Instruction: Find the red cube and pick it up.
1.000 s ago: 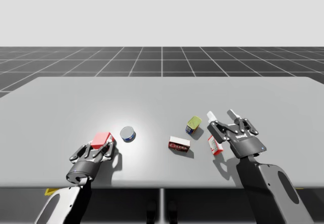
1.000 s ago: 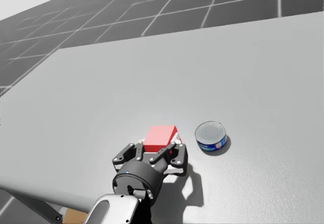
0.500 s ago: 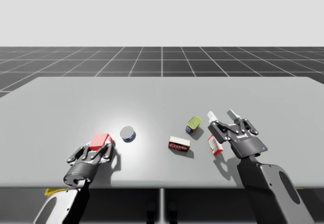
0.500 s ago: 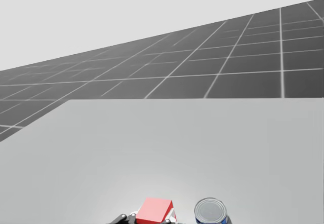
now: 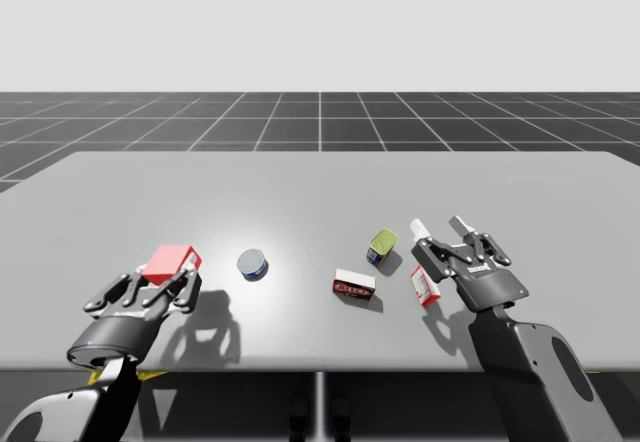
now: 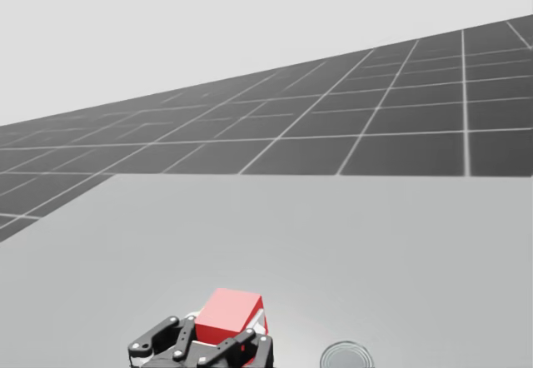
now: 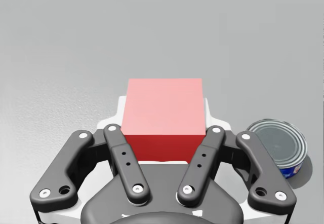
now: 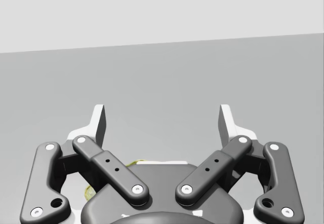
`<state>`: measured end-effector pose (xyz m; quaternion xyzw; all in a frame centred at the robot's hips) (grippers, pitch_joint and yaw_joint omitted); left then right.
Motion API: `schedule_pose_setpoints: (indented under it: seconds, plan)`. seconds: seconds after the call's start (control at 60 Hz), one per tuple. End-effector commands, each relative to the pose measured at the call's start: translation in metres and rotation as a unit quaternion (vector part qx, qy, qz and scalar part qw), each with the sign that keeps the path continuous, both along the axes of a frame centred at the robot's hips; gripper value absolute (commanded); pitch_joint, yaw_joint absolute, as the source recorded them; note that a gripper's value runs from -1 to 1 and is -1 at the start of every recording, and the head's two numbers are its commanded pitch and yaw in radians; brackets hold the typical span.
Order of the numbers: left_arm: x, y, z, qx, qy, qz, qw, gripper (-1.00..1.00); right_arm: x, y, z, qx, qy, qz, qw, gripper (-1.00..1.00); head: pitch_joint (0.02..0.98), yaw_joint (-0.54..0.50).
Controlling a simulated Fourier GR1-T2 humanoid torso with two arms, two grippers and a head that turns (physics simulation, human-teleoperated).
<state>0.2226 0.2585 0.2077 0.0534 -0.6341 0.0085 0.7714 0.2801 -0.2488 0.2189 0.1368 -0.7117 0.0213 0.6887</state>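
The red cube (image 5: 171,259) is held off the grey table (image 5: 320,182) at its front left, with my left gripper (image 5: 166,267) shut on it; a shadow lies on the table below. In the left wrist view the red cube (image 7: 164,116) sits between the two white fingers (image 7: 119,108), touched from both sides. The head view shows the red cube (image 6: 226,315) above the gripper's dark linkages. My right gripper (image 5: 438,227) stands open at the front right, and in the right wrist view my right gripper (image 8: 163,120) holds nothing.
A blue can (image 5: 252,263) stands just right of the cube, also seen as the blue can (image 7: 277,148) beside my left gripper. A green-yellow can (image 5: 381,246), a dark red box (image 5: 354,286) and a red-white box (image 5: 425,287) lie near my right gripper.
My left gripper has risen off the table and moved left with the red cube in it. My head has turned upward. The right arm has not moved.
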Motion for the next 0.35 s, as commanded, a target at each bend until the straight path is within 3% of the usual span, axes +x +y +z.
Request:
schedule_pose_setpoints:
  seconds: [0.017,0.35]
  plan:
    - [0.014,-0.010,0.043,0.013,-0.044,-0.067,0.9967,1.00,0.000,-0.001,0.000,0.000,0.000,0.000,1.0000,-1.00,0.430,0.47]
    - [0.034,-0.021,0.113,0.072,-0.116,-0.073,0.9880,1.00,0.000,-0.001,0.001,0.006,0.001,0.002,1.0000,-1.00,0.434,0.46]
